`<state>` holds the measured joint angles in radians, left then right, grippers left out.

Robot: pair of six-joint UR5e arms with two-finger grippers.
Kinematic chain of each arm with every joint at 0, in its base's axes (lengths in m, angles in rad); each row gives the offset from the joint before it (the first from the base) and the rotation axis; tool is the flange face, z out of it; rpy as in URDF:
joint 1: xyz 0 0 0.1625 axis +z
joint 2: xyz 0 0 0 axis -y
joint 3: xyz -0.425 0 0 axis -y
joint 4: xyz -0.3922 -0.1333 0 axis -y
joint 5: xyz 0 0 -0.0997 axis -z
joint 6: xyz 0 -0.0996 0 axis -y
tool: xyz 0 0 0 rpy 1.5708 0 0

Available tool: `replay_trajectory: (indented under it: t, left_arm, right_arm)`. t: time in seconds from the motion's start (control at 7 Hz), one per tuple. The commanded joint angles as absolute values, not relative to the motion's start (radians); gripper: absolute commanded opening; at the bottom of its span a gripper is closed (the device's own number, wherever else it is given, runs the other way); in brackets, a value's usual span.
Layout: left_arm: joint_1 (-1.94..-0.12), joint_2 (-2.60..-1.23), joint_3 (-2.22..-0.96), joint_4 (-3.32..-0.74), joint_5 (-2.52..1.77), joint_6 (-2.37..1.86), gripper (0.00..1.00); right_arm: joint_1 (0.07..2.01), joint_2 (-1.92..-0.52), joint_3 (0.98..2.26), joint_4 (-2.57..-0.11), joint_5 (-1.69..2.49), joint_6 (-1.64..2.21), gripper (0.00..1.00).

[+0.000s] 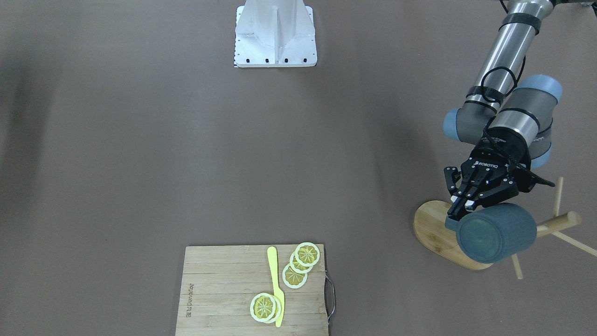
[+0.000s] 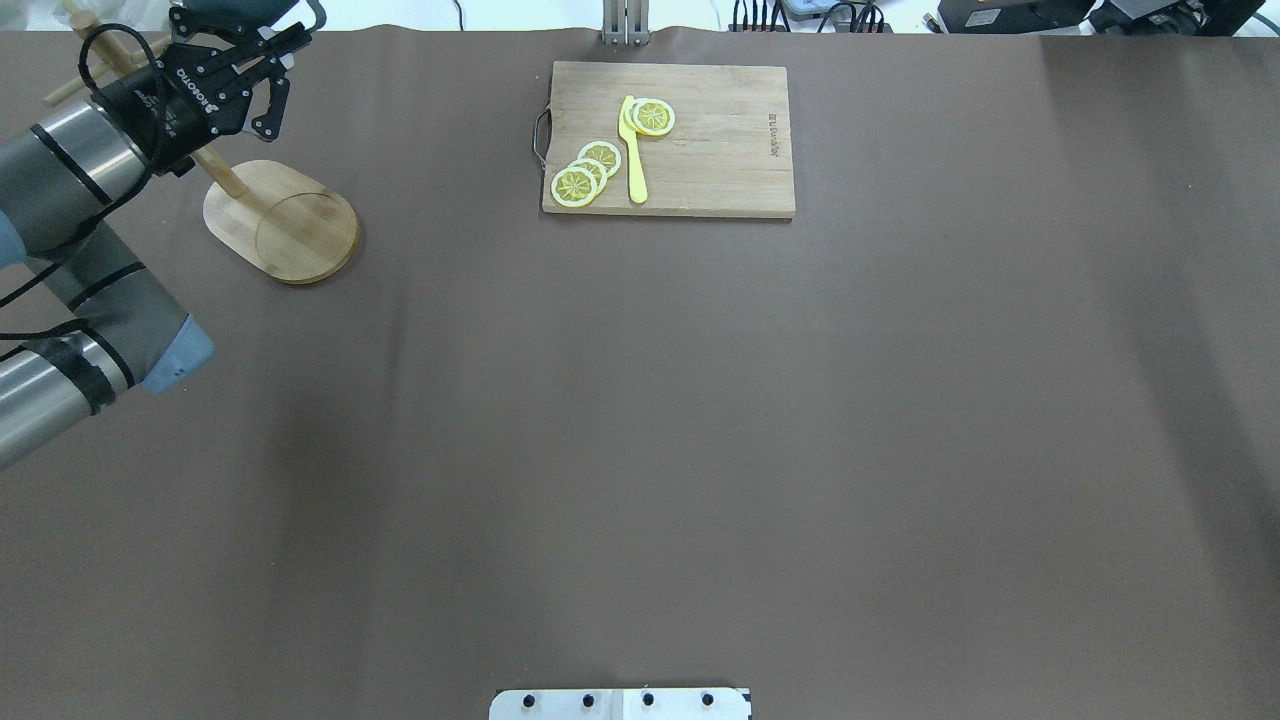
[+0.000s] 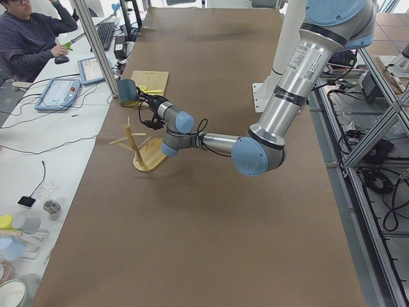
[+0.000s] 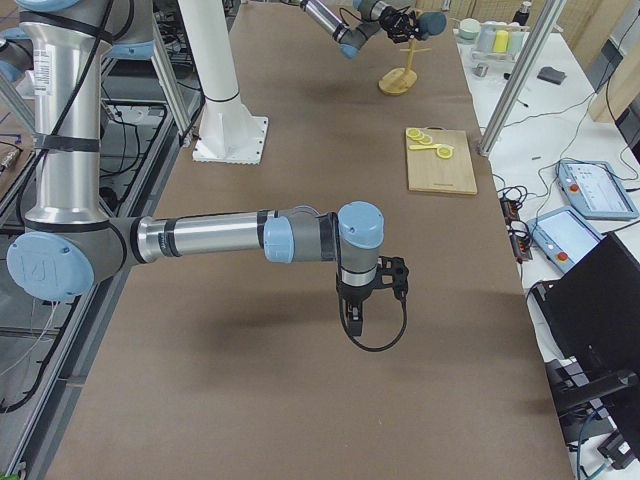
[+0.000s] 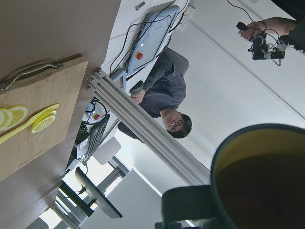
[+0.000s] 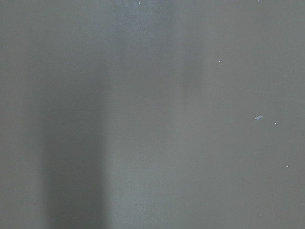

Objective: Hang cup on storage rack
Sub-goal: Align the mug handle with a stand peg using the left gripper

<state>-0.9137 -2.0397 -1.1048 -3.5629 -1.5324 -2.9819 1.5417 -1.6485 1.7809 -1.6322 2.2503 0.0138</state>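
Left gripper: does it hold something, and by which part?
The left gripper holds the dark teal-blue cup with yellow inside, in the air on its side by the light bamboo storage rack. Its fingers seem closed on the cup's loop handle.

There's the left claw point(image 1: 459, 206): matte black, white ROBOTIQ lettering across its body, small pale screws dotting the linkages. Right behind it, a black cable point(image 1: 495, 83) loops along a silver tube point(image 1: 506, 51) banded in black tape, with pale blue joint caps point(image 1: 543, 86). Now the right claw point(image 4: 352, 318): black too, cable looped beneath.
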Motion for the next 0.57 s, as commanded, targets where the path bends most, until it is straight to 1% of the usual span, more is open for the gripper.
replay_trajectory:
  t: [0.0,0.43]
  left_arm:
    - [-0.910,-2.019,-1.077,-3.608,-1.517,-2.997,0.00]
    - [-0.910,-2.008,-1.020,-3.661,-1.516,-2.997,0.00]
  right_arm:
    - [1.542,-1.644,1.784,-1.632,2.250,0.014,1.00]
    - [1.542,-1.644,1.786,-1.632,2.250,0.014,1.00]
